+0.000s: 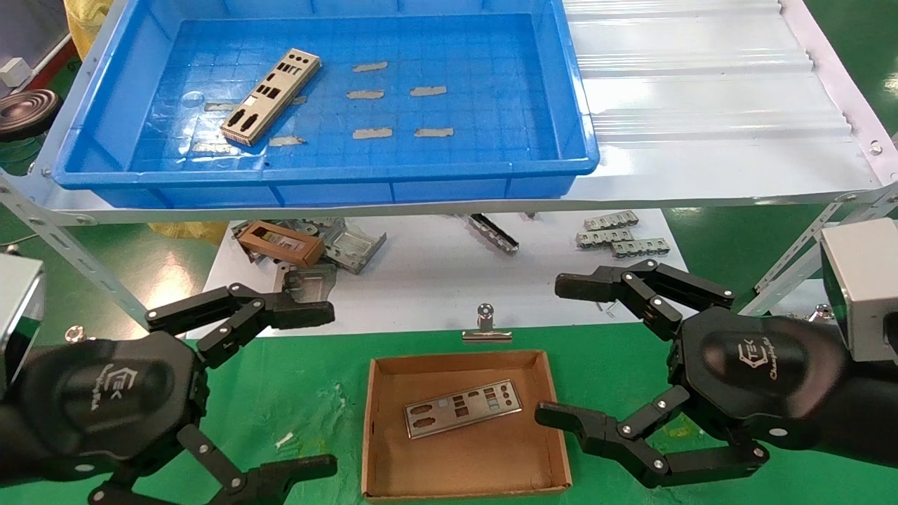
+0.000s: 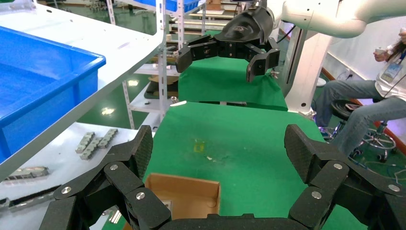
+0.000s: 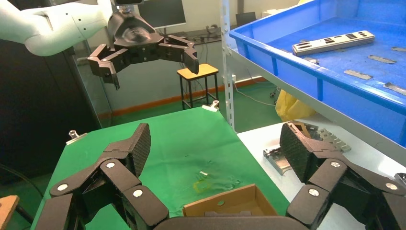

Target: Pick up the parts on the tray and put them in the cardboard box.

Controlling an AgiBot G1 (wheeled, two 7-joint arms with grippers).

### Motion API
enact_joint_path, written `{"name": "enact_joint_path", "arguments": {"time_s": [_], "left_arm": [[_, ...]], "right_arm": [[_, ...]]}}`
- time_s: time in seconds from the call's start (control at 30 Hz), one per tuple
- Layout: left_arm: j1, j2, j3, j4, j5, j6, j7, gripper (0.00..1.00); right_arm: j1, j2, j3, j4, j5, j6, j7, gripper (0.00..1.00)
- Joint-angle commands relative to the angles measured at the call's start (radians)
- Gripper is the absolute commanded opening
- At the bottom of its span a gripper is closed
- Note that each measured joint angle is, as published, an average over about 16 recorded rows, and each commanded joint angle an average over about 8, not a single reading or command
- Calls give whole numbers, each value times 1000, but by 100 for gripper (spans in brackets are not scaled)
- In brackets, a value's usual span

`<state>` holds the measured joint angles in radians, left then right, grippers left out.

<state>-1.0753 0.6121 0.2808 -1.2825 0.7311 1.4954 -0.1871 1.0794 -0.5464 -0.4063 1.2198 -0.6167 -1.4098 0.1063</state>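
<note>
One silver plate part (image 1: 270, 97) lies slanted at the left of the blue tray (image 1: 323, 188) on the raised shelf; the right wrist view also shows this part (image 3: 333, 42) in the tray (image 3: 297, 72). A second part (image 1: 463, 408) lies flat inside the cardboard box (image 1: 374, 435) on the green mat. My left gripper (image 1: 330, 388) hovers open just left of the box, empty. My right gripper (image 1: 551, 349) hovers open at the box's right side, also empty. A corner of the box shows under each wrist: box (image 2: 191, 189) below the left gripper (image 2: 220, 151), box (image 3: 225, 203) below the right gripper (image 3: 216, 146).
Grey tape strips (image 1: 396, 91) are stuck to the tray floor. Bulky metal frames (image 1: 344, 245), a brown frame piece (image 1: 280, 242) and brackets (image 1: 617, 235) lie on the lower white sheet. A binder clip (image 1: 485, 326) holds the mat's edge. White corrugated sheet (image 1: 701, 91) lies right of the tray.
</note>
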Motion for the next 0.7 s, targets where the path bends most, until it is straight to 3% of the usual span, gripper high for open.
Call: {"name": "enact_joint_path", "arguments": {"time_s": [0.03,0.37,0.63,0.7], "left_arm": [[0,0,0,0,0,0,0,100],[0,0,0,0,0,0,0,100],[0,0,0,0,0,0,0,100],[0,0,0,0,0,0,0,100]], "right_arm": [[0,0,0,0,0,0,0,100],[0,0,0,0,0,0,0,100],[0,0,0,0,0,0,0,0],[0,0,0,0,0,0,0,0]]}}
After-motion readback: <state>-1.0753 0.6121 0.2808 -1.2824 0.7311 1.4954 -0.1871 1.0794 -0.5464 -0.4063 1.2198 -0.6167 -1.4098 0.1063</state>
